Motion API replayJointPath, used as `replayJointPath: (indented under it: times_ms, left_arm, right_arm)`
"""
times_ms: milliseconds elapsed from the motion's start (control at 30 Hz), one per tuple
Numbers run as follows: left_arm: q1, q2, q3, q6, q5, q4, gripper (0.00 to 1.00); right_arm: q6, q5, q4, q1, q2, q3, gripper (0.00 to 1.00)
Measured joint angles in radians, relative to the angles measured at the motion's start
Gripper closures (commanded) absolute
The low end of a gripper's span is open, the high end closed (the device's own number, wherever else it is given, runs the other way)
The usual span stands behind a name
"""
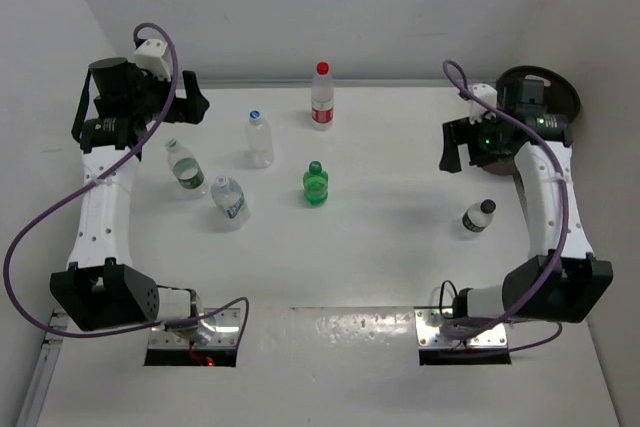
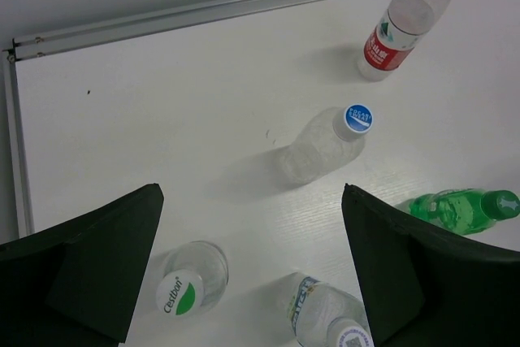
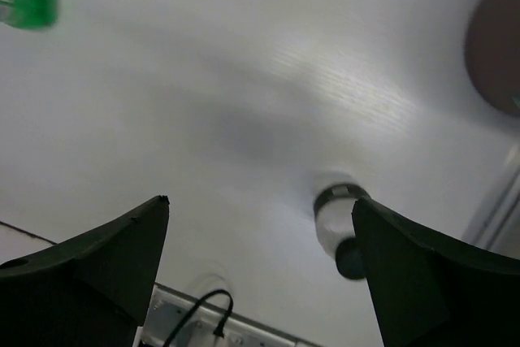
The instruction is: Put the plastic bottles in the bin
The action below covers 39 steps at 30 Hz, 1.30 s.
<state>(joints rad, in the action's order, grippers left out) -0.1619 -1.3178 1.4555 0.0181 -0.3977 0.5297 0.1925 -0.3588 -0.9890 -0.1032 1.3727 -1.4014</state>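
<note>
My right end effector (image 3: 260, 282) is spread wide and empty, touching nothing; it hangs above the table (image 1: 400, 247). In the wrist view the black-cap bottle (image 3: 340, 215) sits below the gap, offset toward the finger on the right of that view; it appears to stand upright, long axis vertical. In the top view it stands between the end effector and my right base; the bin (image 1: 560, 87) is at the far right corner, just behind my right wrist and partly hidden by it. Judgement: the right arm is nearer both this bottle and the bin; the coming move calls for a descent with a small sideways correction to centre the bottle.

My left end effector (image 2: 252, 282) is likewise spread and holds nothing. The white-cap bottle (image 2: 191, 286) stands below the gap, cap toward the camera; the blue-label bottle (image 2: 325, 318) is near it; the blue-cap bottle (image 2: 325, 144) lies farther ahead; the green bottle (image 2: 459, 207) is off to the right; the red-cap bottle (image 2: 402, 22) is farthest. All six bottles are on the table, outside the bin; the left-side group is well apart from it.
</note>
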Motion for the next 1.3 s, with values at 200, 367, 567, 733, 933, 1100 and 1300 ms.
replayJointPath:
  times_ms: [200, 367, 567, 733, 933, 1100, 1300]
  left_arm:
    - [0.005, 0.000, -0.008, 0.000, -0.009, -0.005, 0.01]
    - [0.020, -0.002, -0.025, 0.000, -0.016, -0.016, 0.01]
    - [0.031, -0.008, -0.027, 0.000, -0.034, -0.024, 0.01]
    - [0.031, -0.016, -0.034, 0.000, -0.038, -0.024, 0.01]
    - [0.034, -0.031, -0.035, 0.000, -0.061, -0.031, 0.01]
    - [0.038, -0.039, -0.037, 0.000, -0.074, -0.031, 0.01]
    - [0.038, -0.044, -0.040, 0.000, -0.079, -0.032, 0.01]
  right_arm:
    - [0.082, 0.153, -0.087, -0.134, 0.043, 0.019, 0.11]
    - [0.135, 0.203, -0.065, -0.199, 0.044, 0.161, 0.03]
    - [0.195, 0.228, 0.025, -0.203, 0.042, 0.357, 0.00]
    - [0.227, 0.231, 0.096, -0.226, 0.047, 0.393, 0.00]
    - [0.246, 0.237, 0.170, -0.252, 0.107, 0.397, 0.04]
    - [0.253, 0.236, 0.195, -0.256, 0.146, 0.412, 0.25]
    - [0.259, 0.230, 0.201, -0.256, 0.156, 0.413, 0.59]
